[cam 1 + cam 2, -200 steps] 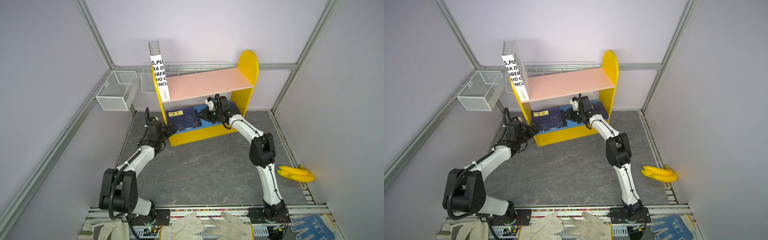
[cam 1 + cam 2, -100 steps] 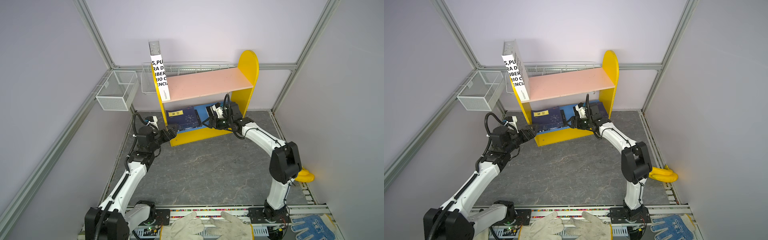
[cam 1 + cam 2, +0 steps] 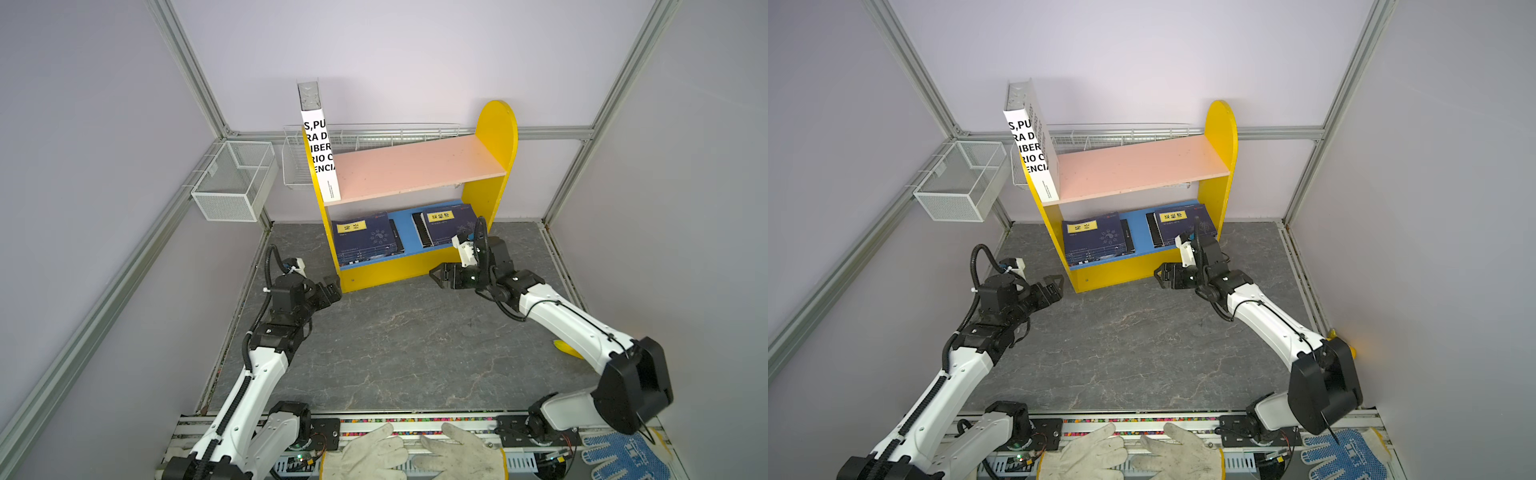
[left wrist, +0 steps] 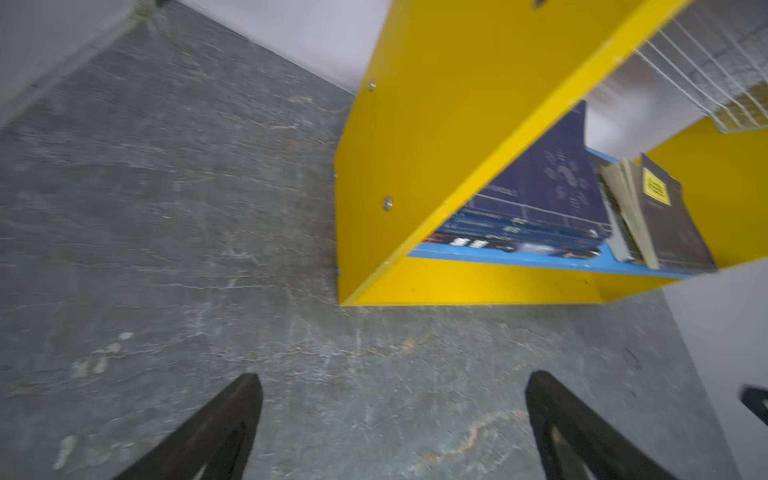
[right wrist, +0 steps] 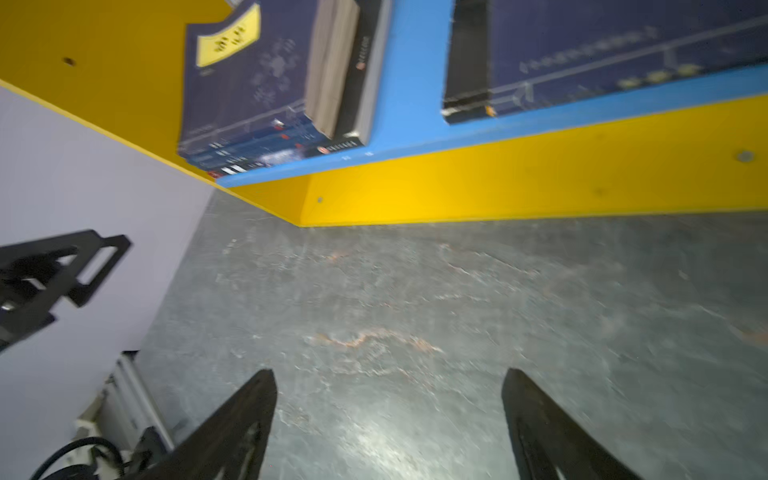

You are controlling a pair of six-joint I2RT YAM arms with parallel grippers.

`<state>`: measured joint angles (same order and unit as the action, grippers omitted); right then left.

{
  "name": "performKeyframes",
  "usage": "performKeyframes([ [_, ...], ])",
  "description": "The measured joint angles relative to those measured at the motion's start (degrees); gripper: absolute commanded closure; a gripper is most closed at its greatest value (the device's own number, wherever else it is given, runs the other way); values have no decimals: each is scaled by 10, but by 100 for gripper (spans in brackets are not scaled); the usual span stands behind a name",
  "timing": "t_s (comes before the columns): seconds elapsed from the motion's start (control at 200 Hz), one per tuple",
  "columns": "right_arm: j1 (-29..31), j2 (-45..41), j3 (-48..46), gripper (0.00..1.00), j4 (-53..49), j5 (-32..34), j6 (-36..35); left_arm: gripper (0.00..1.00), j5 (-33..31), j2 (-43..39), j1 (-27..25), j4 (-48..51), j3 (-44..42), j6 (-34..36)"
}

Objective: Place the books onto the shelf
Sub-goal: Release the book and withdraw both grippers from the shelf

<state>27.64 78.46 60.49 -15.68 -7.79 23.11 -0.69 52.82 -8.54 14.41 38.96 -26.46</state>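
Left wrist view shows the left gripper (image 4: 392, 382) with its fingers (image 4: 245, 399) spread wide and nothing between them, well above the grey floor (image 4: 166, 208). A strip of bare floor separates it from the yellow side of the shelf (image 4: 436, 124). Right wrist view shows the right gripper (image 5: 388, 376) spread just as wide and also empty, over the floor in front of the shelf's yellow front edge. In both top views the left gripper (image 3: 332, 291) sits just beside the shelf's front left corner. The right gripper (image 3: 438, 276) is near the front right and points toward the middle. Neither touches any of the books, which are all on the shelf. A white book (image 3: 320, 153) with bold black lettering stands on end at the left end of the pink board (image 3: 415, 166), against the left side and rising above it. Two flat piles lie on the blue board (image 3: 404, 232), a left stack (image 3: 365, 241) and a right stack (image 3: 446, 222). Each is topped by a navy cover with a yellow label, and bare blue shows between them. On the wall left of and behind the shelf hang baskets (image 3: 232, 178) of white wire. Pale gloves (image 3: 370, 453) lie at the near edge between the arm bases.
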Motion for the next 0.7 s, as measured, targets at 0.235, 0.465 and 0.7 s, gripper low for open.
performKeyframes([
  [0.235, -12, -143, -80, 11, -54, 280, 0, 1, -143, -12, 61, -50, -55, 5],
  [0.465, -33, -224, -157, 11, -91, 454, 2, 1, -240, 23, 63, -200, -146, 61],
  [0.7, -58, -326, -221, 11, -94, 525, 5, 1, -271, 74, 63, -373, -225, 125],
])
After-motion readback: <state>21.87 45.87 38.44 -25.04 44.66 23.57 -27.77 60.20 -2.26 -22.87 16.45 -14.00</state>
